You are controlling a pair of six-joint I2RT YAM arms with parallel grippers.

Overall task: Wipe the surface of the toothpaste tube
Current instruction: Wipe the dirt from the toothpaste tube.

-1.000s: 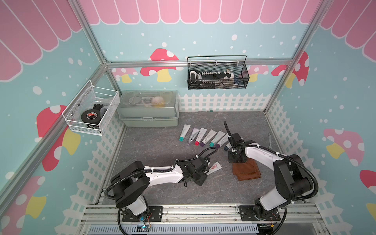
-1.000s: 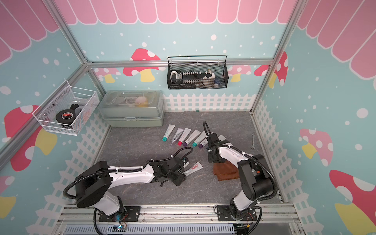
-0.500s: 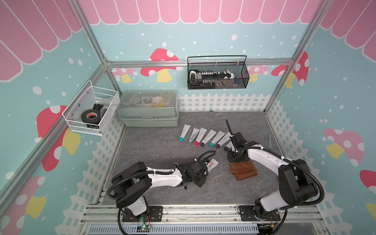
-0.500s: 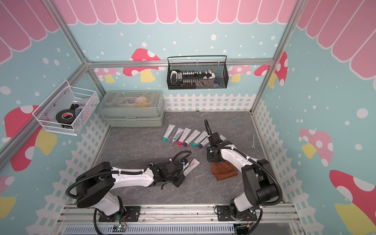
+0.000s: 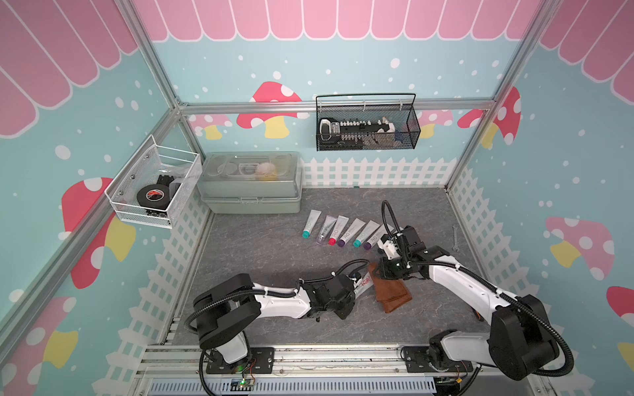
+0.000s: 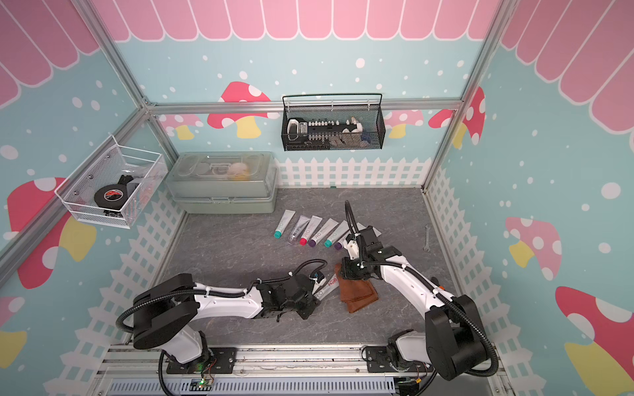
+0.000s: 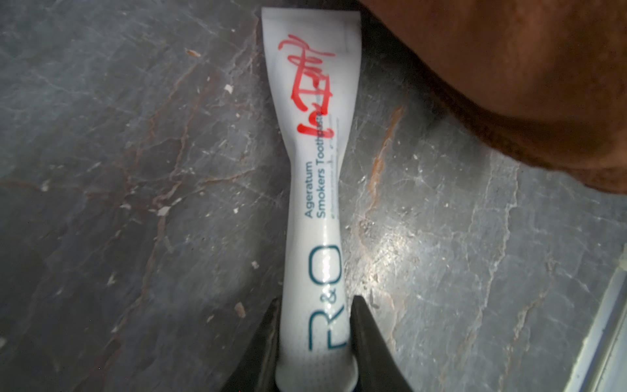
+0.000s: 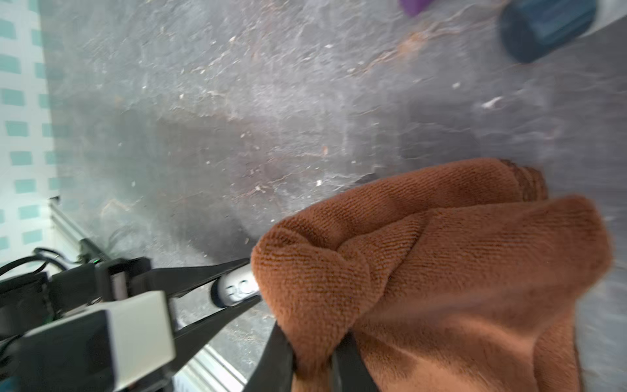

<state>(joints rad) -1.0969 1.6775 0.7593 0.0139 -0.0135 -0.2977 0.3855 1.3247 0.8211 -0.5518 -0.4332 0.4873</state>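
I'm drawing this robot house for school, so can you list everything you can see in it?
toothpaste tube: one, white with red scribble, front middle.
cloth: one, brown, next to that tube.
other tubes: at least six, white or clear, row mid-table.
box: one, grey-green, clear lid, back left.
black basket: one, black, back wall.
white basket: one, white, left wall.
tape roll: one, black, inside white basket.
wrench: one, silver, near right fence.
left end effector: one, black, shut on toothpaste tube.
right end effector: one, black, shut on cloth.
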